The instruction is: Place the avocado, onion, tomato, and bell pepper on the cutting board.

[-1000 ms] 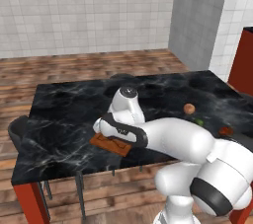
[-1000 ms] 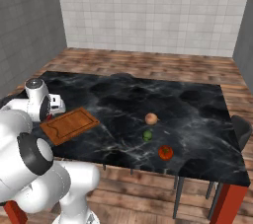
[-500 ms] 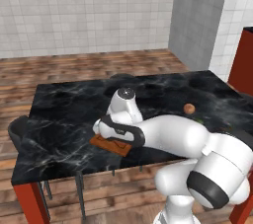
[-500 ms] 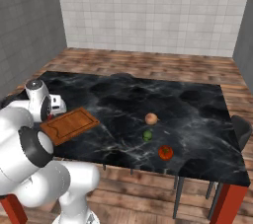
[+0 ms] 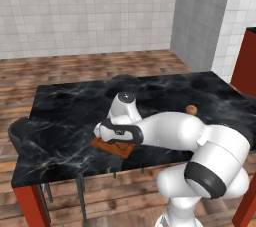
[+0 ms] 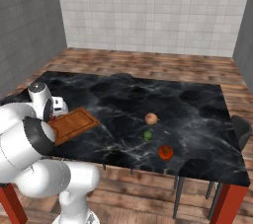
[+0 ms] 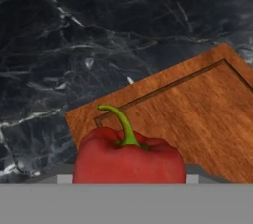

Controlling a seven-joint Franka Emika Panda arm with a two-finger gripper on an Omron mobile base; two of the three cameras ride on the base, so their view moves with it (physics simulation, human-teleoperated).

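1. Barely shifted since a second ago, the arm keeps its hand over the cutting board [image 5: 113, 147] at the table's [image 5: 75, 121] near edge.
2. On the right, the onion [image 6: 151, 118], avocado [image 6: 147, 135] and tomato [image 6: 165, 152] wait mid-table, well apart from the board.
3. Hand camera: the gripper clasps the bell pepper [image 7: 129, 157] above the board's corner; release looks next.

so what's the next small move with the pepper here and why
Probably lower the bell pepper a little and open the gripper. In the hand view it sits between the jaws, stem up, over a corner of the cutting board, with wood showing behind it. The right base view shows the hand at the board's left end. Whether the pepper already touches the wood I cannot tell.
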